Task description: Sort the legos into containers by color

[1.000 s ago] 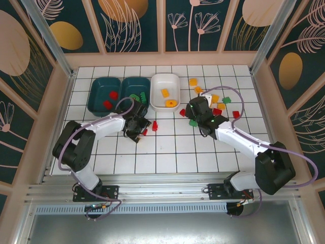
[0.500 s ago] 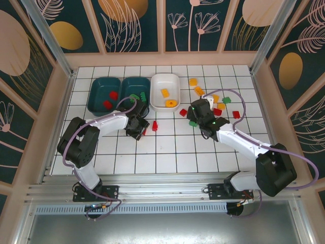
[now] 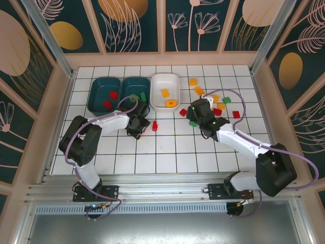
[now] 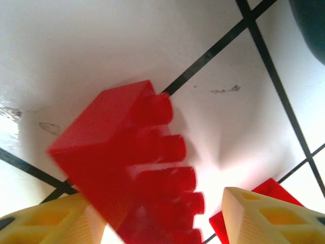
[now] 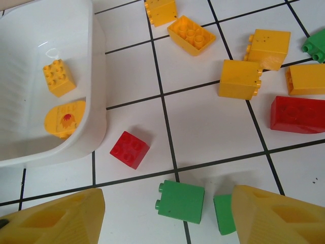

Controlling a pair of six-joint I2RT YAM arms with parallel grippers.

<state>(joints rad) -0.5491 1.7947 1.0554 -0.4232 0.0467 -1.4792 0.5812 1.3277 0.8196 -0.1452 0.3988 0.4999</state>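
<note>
**Sorting lot: legos + 3 containers on white tiled surface**

1. Containers, in a row at far-left of surface:
 - Teal tray A, outermost. Holds 2 red bricks.
 - Teal tray B, just beside A. Holds green bricks.
 - White tray, just beside B. Holds 1 yellow brick and 1 rounded yellow pc.
2. L fingers: low over surface on near side of tray B.
 - Red lego btwn them, tilted and blurred. It sits against one finger w/ a gap to the other.
 - It is not clamped yet.
 - 2nd red lego lies on surface just beside.
3. R fingers: apart, nothing btwn them, above surface near the white tray's right side.
 - Green lego lies on surface below.
 - 2nd green lego just beside it, partly behind one finger.
 - Small red lego sits near the white tray's corner.
4. Loose legos, right half of surface:
 - 5 yellow, e.g..
 - 1 long red.
 - 1 green, at the right-wrist frame edge.
</note>
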